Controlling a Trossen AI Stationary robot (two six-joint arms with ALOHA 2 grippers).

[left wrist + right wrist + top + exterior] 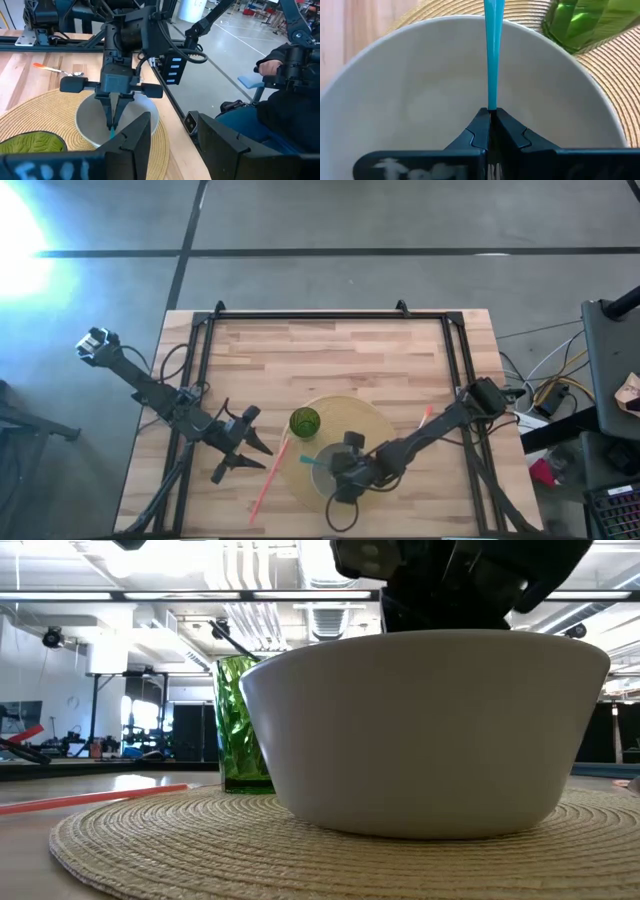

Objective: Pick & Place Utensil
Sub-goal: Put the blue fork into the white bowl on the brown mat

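Note:
A white bowl (325, 475) stands on a round woven placemat (375, 420), with a green cup (305, 421) beside it. My right gripper (338, 470) hovers over the bowl, shut on a teal utensil (493, 55). The utensil also shows in the high view (308, 461). My left gripper (248, 460) is open and empty over the table, left of the placemat. A long pink utensil (270, 475) lies on the table between my left gripper and the bowl. A spoon with an orange handle (425, 418) lies at the placemat's right edge. My right gripper pinches the teal utensil's thin handle (492, 102) between its two fingertips. The fingers (111, 112) point down into the bowl from above, and the handle runs on in line with them. The utensil's far end passes over the bowl's rim (492, 17) and out of the wrist view.
The black frame rails (320, 315) run along the table's far, left and right sides. The orange-handled spoon also shows in the left wrist view (55, 70). A seated person (290, 95) is beyond the table's edge. Bare wood lies at the table's far half.

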